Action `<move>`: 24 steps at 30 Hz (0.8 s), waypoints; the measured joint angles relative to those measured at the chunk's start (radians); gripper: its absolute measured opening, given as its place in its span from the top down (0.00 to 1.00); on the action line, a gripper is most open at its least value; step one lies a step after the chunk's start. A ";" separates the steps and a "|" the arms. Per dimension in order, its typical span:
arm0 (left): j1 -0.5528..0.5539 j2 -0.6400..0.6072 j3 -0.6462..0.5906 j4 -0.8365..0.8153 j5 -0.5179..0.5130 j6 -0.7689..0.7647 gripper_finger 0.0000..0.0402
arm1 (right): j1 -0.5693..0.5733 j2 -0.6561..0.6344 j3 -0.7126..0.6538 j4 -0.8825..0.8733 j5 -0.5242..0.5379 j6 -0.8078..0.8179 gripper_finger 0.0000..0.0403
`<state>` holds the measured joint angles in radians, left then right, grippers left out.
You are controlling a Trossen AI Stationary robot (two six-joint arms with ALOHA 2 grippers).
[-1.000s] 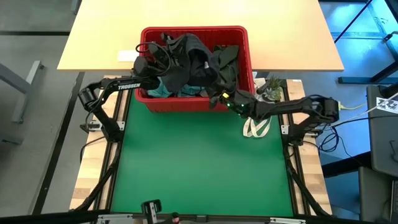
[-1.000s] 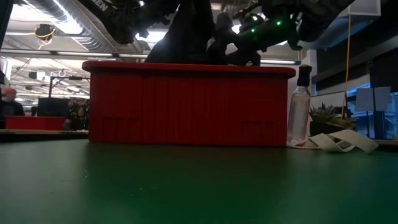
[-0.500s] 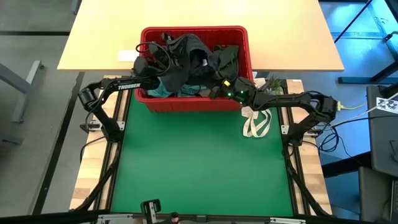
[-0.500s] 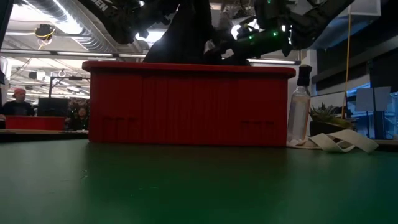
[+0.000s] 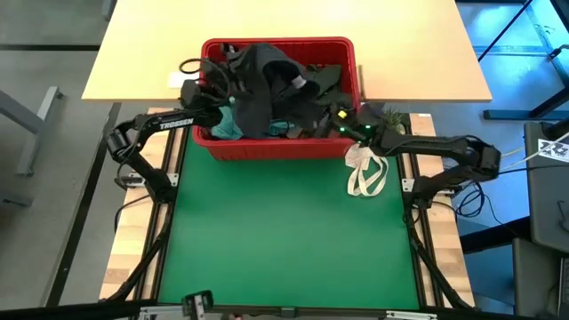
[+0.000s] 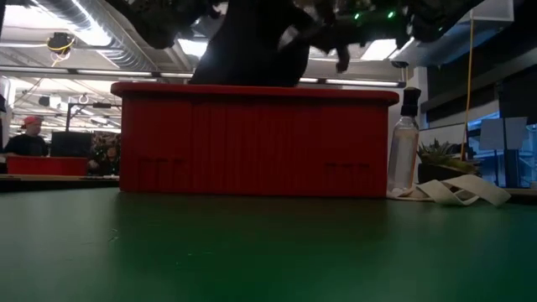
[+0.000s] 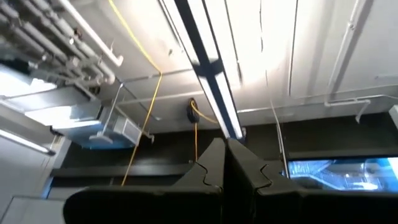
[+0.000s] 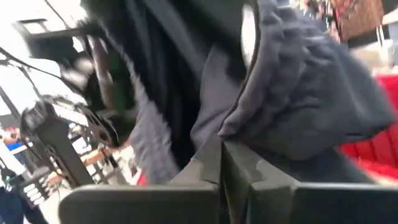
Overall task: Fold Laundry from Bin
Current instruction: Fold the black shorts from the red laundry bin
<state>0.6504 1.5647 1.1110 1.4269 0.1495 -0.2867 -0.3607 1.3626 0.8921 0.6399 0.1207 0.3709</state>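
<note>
We log: right gripper (image 5: pixel 313 114) over red bin (image 5: pixel 347 55), fingers together against black garment (image 5: pixel 258 76); left gripper (image 5: pixel 216 89) closed, pinching same garment.

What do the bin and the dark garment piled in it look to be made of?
The bin: rigid red plastic by the look, with fine vertical ribs, a thick rim and a dull sheen.
The dark garment: soft matte cloth, probably a knit like fleece, since it drapes and bunches in loose folds.
</note>
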 joint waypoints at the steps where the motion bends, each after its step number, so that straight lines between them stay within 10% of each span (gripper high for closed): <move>1: 0.004 -0.013 0.000 -0.002 0.005 0.000 1.00 | 0.000 -0.022 0.000 -0.001 0.000 -0.002 0.98; 24: -0.036 -0.288 0.000 -0.084 0.195 -0.073 1.00 | 0.001 -0.222 0.354 -0.294 -0.431 0.097 1.00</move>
<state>0.6140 1.2770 1.1110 1.3433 0.3447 -0.3595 -0.3595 1.1408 1.2461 0.3458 -0.3101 0.4675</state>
